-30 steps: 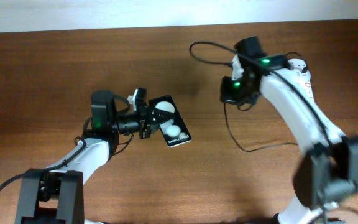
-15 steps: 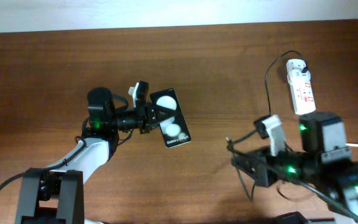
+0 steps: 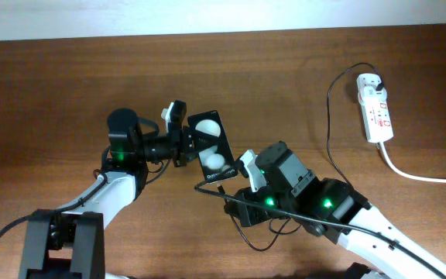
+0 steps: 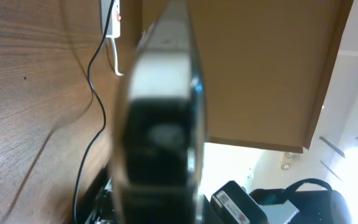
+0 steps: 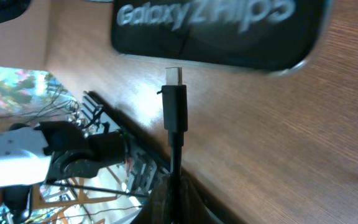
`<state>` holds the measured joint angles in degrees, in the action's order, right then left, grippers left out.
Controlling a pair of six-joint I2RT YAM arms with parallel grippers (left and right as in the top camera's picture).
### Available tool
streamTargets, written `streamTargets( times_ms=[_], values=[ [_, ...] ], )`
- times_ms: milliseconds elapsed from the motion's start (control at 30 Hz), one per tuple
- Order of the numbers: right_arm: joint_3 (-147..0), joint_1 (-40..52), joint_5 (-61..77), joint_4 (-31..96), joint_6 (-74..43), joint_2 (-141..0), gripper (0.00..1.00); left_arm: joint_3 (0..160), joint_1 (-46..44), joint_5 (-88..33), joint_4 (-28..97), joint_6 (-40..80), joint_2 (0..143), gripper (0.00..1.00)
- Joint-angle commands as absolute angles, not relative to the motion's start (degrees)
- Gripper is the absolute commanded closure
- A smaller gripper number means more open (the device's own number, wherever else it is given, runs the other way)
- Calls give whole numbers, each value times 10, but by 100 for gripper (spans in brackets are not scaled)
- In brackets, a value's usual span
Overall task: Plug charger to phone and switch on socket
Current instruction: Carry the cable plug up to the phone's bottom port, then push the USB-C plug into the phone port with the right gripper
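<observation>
Between left jaws phone (image 3: 211,151) clamped, right jaws pinching charger (image 5: 174,109), tip just below phone.

The right arm (image 3: 316,203) has swung from the upper right of the overhead frame to the lower middle, just below the phone (image 3: 211,147). Its tool (image 3: 231,203) has carried the charger (image 3: 329,124) tip (image 5: 174,77) along to just short of the phone's lettered edge. The socket (image 3: 375,107), once covered by the arm, now shows at upper right. The phone has tipped slightly more upright.
</observation>
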<state>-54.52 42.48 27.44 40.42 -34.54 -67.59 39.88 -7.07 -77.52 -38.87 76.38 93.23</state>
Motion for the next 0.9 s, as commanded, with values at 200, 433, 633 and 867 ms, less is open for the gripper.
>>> streamTargets(
  times_ms=[200, 433, 633, 867],
  values=[
    [-545, 429, 249, 417, -350, -618, 96, 407, -71, -797, -401, 724, 929, 100],
    [-545, 429, 258, 422, -395, -612, 96, 407, -71, -795, -400, 725, 929, 100],
    [-545, 431, 265, 431, -395, -631, 96, 407, -71, -785, -400, 764, 929, 100],
    [-545, 431, 263, 418, -395, -631, 96, 407, -71, -783, -400, 767, 929, 100]
  ],
)
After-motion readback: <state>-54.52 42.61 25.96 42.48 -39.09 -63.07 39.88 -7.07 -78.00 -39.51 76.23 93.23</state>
